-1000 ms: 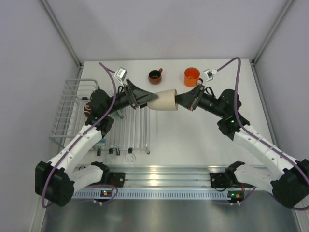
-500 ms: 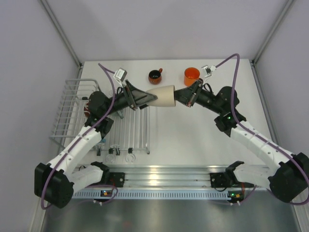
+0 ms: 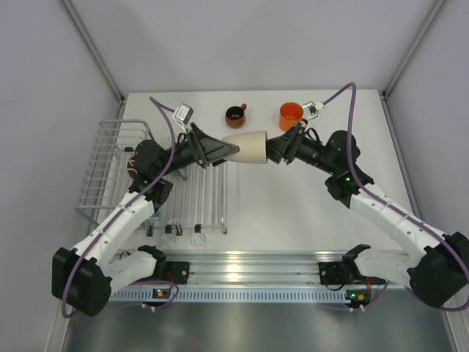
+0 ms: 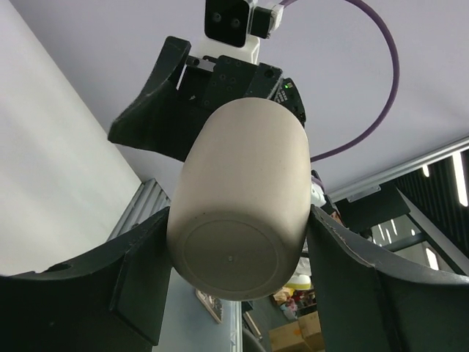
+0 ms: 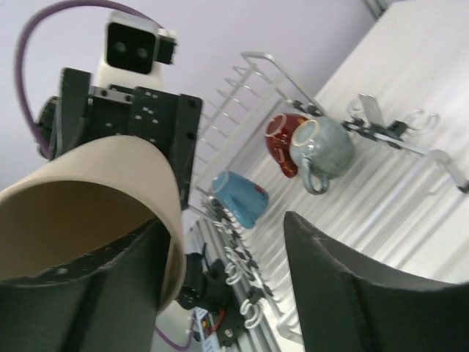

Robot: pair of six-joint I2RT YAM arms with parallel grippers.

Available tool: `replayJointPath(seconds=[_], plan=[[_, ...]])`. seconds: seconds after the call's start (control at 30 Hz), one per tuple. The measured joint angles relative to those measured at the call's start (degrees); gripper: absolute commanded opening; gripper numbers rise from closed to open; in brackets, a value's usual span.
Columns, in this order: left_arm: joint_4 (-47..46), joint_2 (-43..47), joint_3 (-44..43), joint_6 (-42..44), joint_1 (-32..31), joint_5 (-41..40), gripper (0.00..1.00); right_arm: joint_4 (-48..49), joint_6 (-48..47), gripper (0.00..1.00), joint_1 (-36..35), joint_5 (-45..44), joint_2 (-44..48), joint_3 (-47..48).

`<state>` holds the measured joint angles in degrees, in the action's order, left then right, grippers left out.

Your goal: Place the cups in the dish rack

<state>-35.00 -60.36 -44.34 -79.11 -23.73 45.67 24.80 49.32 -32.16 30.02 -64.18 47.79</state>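
Observation:
A cream cup (image 3: 248,147) hangs on its side above the table between both arms. My left gripper (image 3: 222,150) is shut on its base end; in the left wrist view the cream cup (image 4: 242,198) touches both fingers of that gripper (image 4: 236,249). My right gripper (image 3: 275,149) stands open at the cup's mouth, one finger (image 5: 110,293) inside the rim of the cream cup (image 5: 80,198) and the other well apart. A red cup (image 5: 282,138) and a grey-blue cup (image 5: 326,147) lie in the white dish rack (image 3: 102,169). An orange cup (image 3: 291,114) and a small dark red cup (image 3: 235,115) stand at the back.
A bright blue object (image 5: 238,198) lies on the rack's low slatted part (image 3: 209,198), with white hooks along its near edge. Grey walls close the table on the left, right and back.
My right gripper has opened and let go of the cream cup's rim. My left fingers have closed in on its base. The cup has shifted slightly toward the back.

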Motion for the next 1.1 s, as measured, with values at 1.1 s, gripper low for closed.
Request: replayJointPath(seconds=[1.1], plan=[[85.5, -19.6, -38.6, 60.9, -0.1, -55.7, 0.0, -31.7, -22.9, 0.99, -0.1, -16.9, 16.5, 1.4]])
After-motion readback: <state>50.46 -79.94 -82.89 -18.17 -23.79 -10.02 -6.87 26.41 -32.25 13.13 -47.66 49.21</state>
